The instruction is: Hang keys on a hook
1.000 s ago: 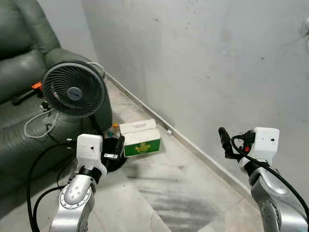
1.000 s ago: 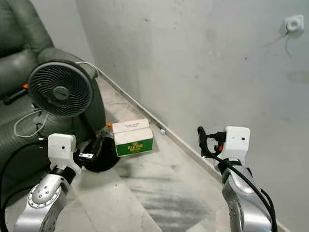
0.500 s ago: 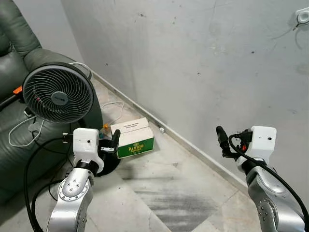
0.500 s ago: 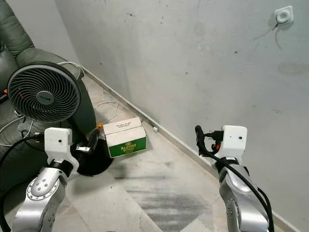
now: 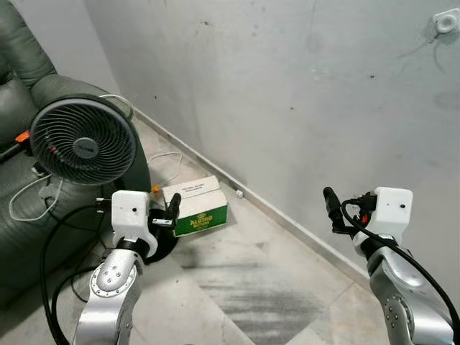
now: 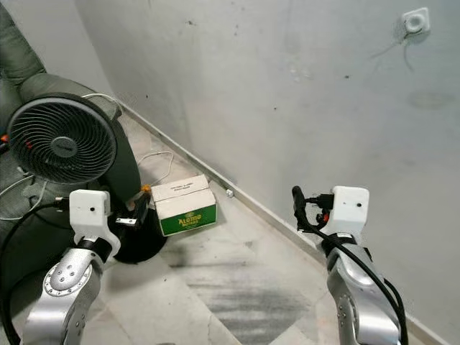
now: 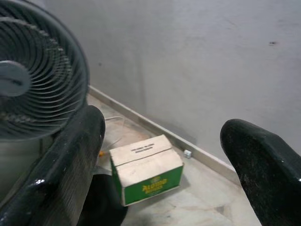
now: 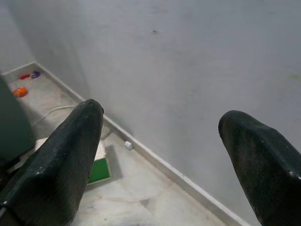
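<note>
Reading "Alomo Bitters" in yellow, the green-and-white box [image 5: 195, 206] sits beside a fan [image 5: 84, 142], both grippers' fingers spread wide, empty.

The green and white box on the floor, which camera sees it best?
The left wrist view: the green and white box is big there, between the open left gripper fingers, with its top and printed green side showing. Both eye views show it small beside the fan base. The right wrist view catches just a green corner.
</note>
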You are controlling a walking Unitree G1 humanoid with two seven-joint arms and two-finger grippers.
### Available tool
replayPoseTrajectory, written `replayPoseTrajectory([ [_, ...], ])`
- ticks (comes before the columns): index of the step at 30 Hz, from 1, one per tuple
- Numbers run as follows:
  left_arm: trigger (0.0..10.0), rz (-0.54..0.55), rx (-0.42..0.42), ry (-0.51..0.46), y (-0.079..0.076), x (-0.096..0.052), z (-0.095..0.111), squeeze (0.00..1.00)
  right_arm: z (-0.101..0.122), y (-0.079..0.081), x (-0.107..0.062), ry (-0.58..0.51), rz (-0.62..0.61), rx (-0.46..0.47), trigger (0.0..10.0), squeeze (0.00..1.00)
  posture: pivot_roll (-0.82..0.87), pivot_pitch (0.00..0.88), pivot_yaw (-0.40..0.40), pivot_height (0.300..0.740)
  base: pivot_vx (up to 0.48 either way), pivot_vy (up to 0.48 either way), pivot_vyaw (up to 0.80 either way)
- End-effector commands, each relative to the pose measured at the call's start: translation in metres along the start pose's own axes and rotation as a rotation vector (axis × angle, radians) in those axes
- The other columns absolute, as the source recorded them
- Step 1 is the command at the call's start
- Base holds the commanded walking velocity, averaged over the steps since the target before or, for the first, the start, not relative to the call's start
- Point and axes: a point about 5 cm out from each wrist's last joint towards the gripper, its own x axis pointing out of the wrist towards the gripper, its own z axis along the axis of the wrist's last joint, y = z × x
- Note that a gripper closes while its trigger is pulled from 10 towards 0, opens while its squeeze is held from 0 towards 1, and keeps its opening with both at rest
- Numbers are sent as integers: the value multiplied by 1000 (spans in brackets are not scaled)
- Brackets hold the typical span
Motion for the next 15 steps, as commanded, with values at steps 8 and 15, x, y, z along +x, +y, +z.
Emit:
replayPoseTrajectory([
  [8,10000,31,-5,34,6,-1,-5,0,-1,1,0,0,-6,2,10000,0,-35,69,47,740,0,173,0],
  [15,10000,31,-4,37,6,-1,-5,0,-1,0,1,-3,-8,0,10000,0,-35,69,47,740,0,372,0],
])
